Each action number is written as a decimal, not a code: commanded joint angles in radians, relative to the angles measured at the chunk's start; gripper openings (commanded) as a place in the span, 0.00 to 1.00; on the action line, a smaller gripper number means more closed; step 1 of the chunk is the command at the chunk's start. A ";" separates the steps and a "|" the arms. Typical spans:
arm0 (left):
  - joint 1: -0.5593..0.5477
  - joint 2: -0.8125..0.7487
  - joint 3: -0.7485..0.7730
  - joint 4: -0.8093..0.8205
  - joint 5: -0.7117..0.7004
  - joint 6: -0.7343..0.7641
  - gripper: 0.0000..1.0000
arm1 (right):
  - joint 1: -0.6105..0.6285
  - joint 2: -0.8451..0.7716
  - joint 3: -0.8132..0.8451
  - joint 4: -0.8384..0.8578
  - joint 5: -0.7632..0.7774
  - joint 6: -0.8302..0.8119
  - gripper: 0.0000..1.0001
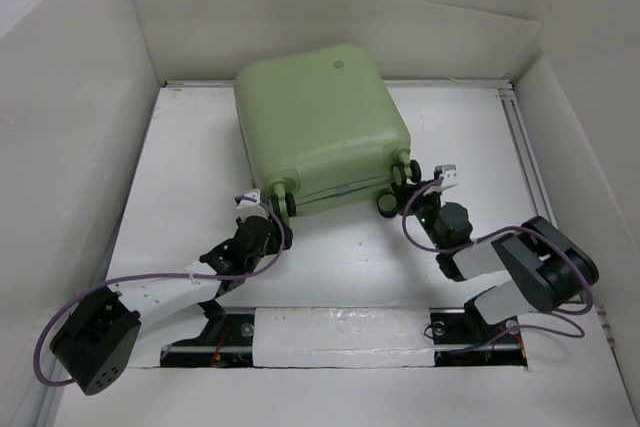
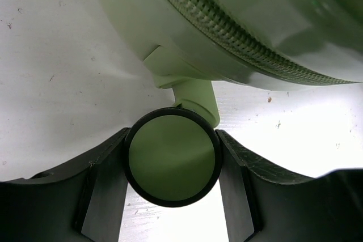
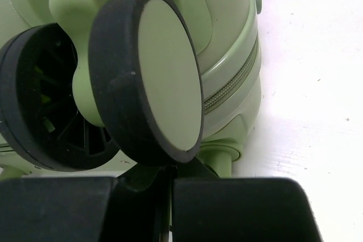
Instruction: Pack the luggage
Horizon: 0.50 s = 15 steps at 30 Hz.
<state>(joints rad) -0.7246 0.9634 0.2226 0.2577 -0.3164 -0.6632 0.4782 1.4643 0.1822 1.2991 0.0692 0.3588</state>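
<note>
The luggage (image 1: 320, 122), a pale green hard-shell suitcase, lies flat and zipped shut at the back middle of the white table, wheels toward the arms. My left gripper (image 1: 268, 205) is at its near left corner. In the left wrist view the fingers (image 2: 102, 196) press both sides of a green-and-black wheel (image 2: 172, 157) below the shell (image 2: 255, 15). My right gripper (image 1: 415, 192) is at the near right corner. In the right wrist view its fingers (image 3: 227, 208) are together just under a wheel (image 3: 164, 66); a second wheel (image 3: 39, 100) sits to the left.
White walls (image 1: 70, 127) box in the table on the left, back and right. A metal rail (image 1: 525, 157) runs along the right side. A white taped strip (image 1: 340, 332) lies between the arm bases at the near edge. Purple cables loop off both arms.
</note>
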 commanded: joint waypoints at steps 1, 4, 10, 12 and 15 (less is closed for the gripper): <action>-0.001 -0.026 0.011 0.132 0.036 -0.024 0.00 | -0.001 0.041 0.007 0.276 -0.052 0.052 0.00; -0.001 -0.003 0.011 0.189 0.074 -0.033 0.00 | -0.001 0.065 -0.021 0.348 -0.052 0.104 0.00; -0.051 0.096 0.066 0.298 0.096 -0.042 0.00 | 0.192 0.113 0.000 0.359 0.075 0.147 0.00; -0.079 0.151 0.102 0.311 0.118 -0.061 0.00 | 0.340 0.152 0.019 0.359 0.145 0.157 0.00; -0.079 0.188 0.155 0.356 0.203 -0.073 0.00 | 0.471 0.208 0.091 0.294 0.268 0.157 0.00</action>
<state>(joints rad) -0.7601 1.1042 0.2653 0.3439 -0.3649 -0.6693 0.7959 1.6165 0.2409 1.4063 0.3500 0.4740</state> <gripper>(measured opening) 0.512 0.011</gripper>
